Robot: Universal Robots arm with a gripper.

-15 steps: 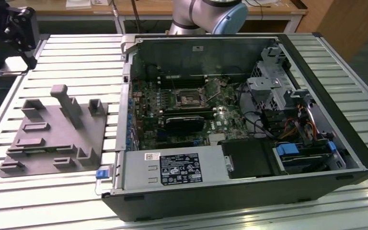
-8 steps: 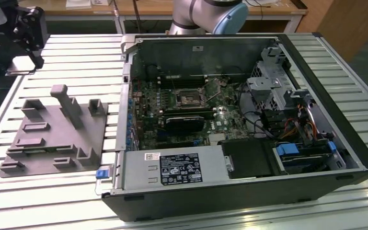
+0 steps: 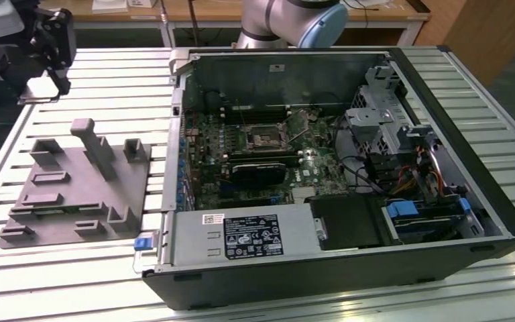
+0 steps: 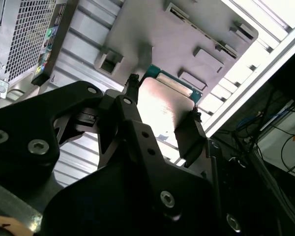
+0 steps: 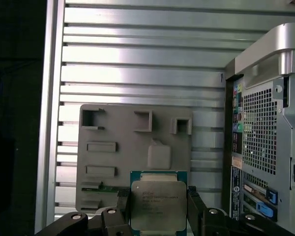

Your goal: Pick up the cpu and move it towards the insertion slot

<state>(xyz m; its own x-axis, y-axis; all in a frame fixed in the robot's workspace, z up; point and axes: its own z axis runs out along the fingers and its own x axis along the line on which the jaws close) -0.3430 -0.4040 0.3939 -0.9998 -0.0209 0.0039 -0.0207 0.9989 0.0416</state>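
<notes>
**Cpu gripped in the claw, away from the socket**

The claw [image 5: 158, 200] is partly closed, its two black fingers [image 5: 122, 202] pressing on opposite edges of the cpu [image 5: 159, 206]. In the first wrist view the chip sits flat between them with its silver-grey metal top facing the camera and a strip of green board showing along one side. In the second wrist view the same chip [image 4: 164, 105] gleams between the finger pads, with a teal edge visible.

Below the held chip lies the grey fixture plate [image 5: 132, 147] with its raised blocks and pockets, resting on the slatted aluminium surface [image 5: 137, 73]. Beside the plate is the perforated rear panel of the computer case [image 5: 263, 132].

In the exterior view the case [image 3: 472, 174] lies open on its side, and the insertion slot [image 3: 265, 137], with a dark centre and silver frame, sits on the motherboard inside it. The fixture plate is towards the exterior view's left of the case. The claw hangs at that view's upper left, well apart from the slot.
</notes>
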